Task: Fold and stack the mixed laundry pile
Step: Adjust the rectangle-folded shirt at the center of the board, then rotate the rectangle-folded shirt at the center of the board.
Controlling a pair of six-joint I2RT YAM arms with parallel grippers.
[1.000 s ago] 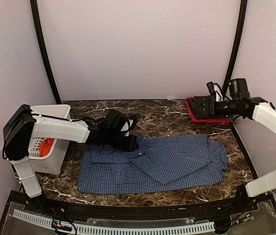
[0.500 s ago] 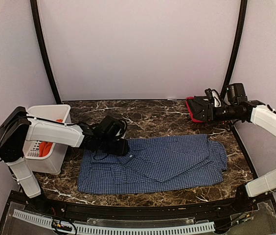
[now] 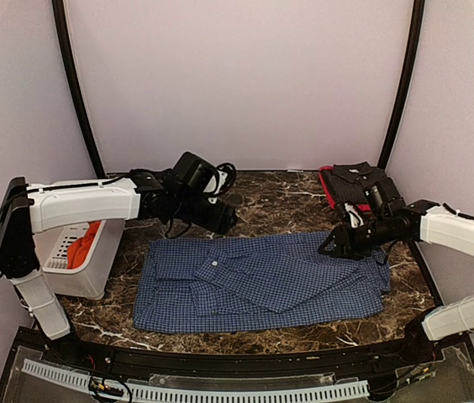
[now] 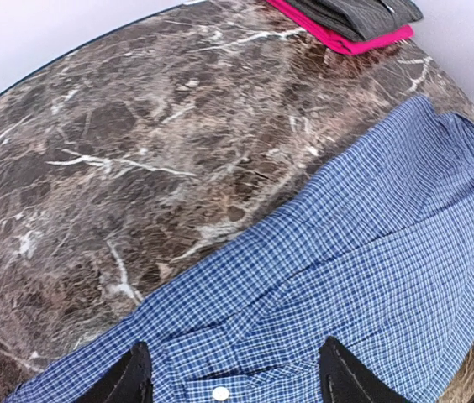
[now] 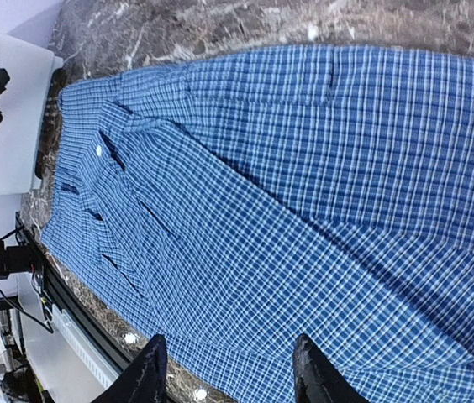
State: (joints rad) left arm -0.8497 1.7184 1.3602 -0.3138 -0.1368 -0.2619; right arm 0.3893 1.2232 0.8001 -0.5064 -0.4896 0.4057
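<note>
Basket [image 3: 94,273] at far left holds the orange-red shirt [image 3: 82,247], visible only from above. Left gripper [image 3: 227,222] hovers at the back edge of the checked shirt [image 3: 279,281], which lies flat on the table [image 3: 279,200]. Right gripper [image 3: 331,245] hangs over its right end. Wrist views show both jaws apart, empty.

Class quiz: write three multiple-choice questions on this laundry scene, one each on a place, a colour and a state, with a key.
1. Where is the orange shirt? A in the basket; B on the floor; C on a pole.
2. What colour is the top garment of the far stack? A yellow; B dark grey; C white.
3. The left gripper is: A shut on cloth; B out of view; C open and empty.
Key: A, orange cloth shows inside the basket; B, grey lies on pink; C, its fingers stand apart, nothing between.
</note>
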